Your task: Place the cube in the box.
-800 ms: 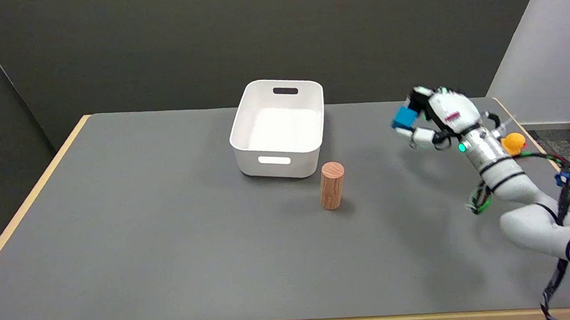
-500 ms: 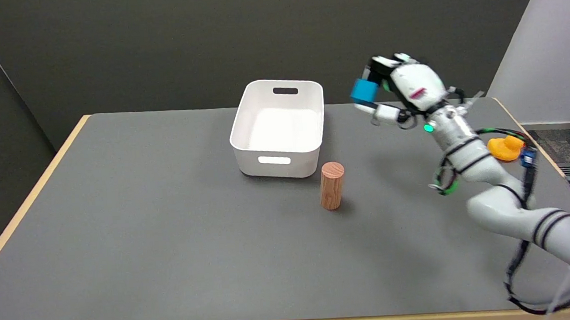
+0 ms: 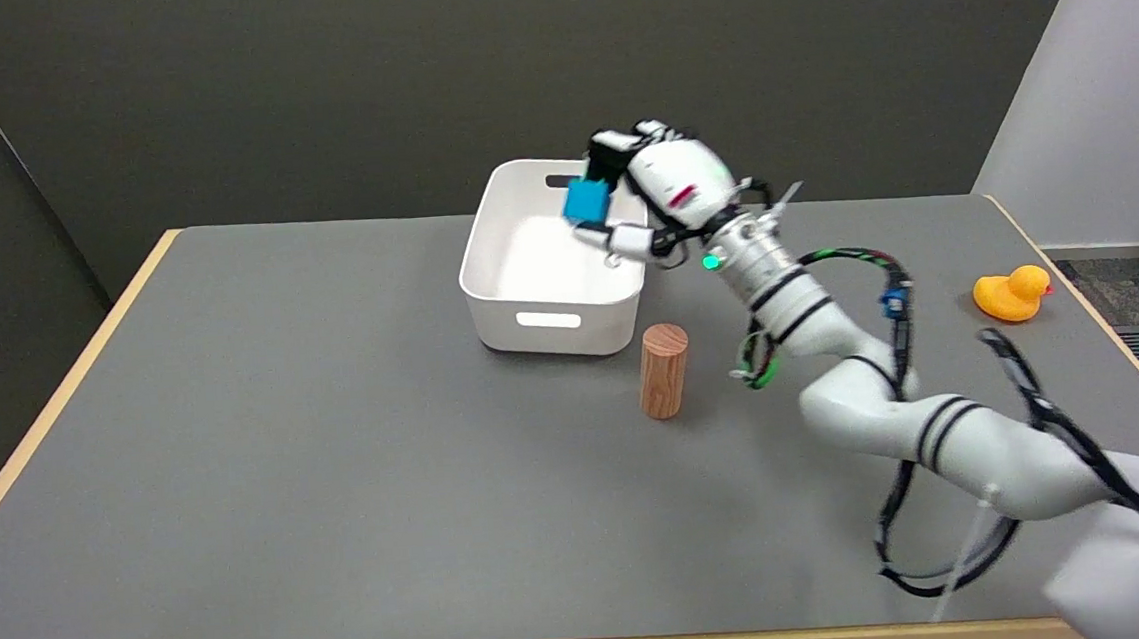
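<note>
- Grey tabletop (image 3: 341,496) with pale wood edging, dark wall behind, lighter wall at upper right of the frame.
- Lower right: white arm reaching up and left across the frame, cables looped around it.
- Centre: upright wooden cylinder (image 3: 663,370), just in front of the box's near right corner.
- Right edge: orange rubber duck (image 3: 1012,293), well apart.
- Upper centre: white plastic box (image 3: 486,265), open and seemingly empty.
- Right hand (image 3: 666,187) raised over the box's far right rim, gripping the small blue cube (image 3: 586,200), which hangs above the interior; likely only lowering and release left.
</note>
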`<control>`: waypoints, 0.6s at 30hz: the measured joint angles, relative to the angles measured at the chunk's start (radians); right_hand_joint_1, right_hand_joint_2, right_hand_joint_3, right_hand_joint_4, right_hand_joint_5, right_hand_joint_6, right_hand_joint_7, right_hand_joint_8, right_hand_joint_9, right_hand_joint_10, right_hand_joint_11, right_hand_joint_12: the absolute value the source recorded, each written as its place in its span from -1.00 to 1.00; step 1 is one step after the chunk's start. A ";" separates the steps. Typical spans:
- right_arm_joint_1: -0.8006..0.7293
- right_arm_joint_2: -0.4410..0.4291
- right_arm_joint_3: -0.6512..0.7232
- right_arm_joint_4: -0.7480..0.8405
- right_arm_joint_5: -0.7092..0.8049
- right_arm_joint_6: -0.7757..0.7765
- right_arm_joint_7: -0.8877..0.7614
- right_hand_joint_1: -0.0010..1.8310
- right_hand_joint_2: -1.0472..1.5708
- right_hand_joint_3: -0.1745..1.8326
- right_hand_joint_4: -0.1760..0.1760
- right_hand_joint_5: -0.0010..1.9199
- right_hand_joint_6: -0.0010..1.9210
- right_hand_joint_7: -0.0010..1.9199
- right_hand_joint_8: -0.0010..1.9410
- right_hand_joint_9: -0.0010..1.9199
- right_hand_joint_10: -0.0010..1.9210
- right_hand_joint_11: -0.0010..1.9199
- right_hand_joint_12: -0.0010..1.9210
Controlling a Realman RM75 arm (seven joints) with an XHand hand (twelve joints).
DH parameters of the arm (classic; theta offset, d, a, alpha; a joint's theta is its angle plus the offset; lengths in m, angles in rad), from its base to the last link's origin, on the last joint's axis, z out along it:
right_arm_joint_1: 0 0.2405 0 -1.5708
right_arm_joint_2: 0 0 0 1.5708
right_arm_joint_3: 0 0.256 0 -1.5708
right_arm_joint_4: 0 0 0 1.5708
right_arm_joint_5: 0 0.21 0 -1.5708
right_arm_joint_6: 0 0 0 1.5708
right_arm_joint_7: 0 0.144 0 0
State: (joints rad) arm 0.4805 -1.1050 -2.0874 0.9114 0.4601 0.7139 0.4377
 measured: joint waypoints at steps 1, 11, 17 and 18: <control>0.015 -0.018 -0.011 -0.020 -0.005 -0.012 0.003 0.24 0.68 -0.42 -1.00 -0.41 0.70 -0.37 0.76 -0.32 1.00 -0.75 1.00; 0.106 -0.135 -0.070 -0.177 0.005 -0.160 0.018 -0.41 0.26 0.08 0.26 -0.94 -0.69 -0.97 -0.96 -0.97 -0.92 -0.99 -0.30; 0.122 -0.163 -0.077 -0.210 0.094 -0.215 0.012 -0.44 0.23 0.04 0.29 -0.96 -0.81 -1.00 -1.00 -1.00 -1.00 -1.00 -0.48; 0.123 -0.164 -0.077 -0.210 0.108 -0.223 0.009 -0.45 0.23 0.04 0.30 -0.96 -0.81 -1.00 -1.00 -1.00 -1.00 -1.00 -0.50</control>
State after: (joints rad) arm 0.6036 -1.2687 -2.1642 0.7011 0.5682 0.4913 0.4470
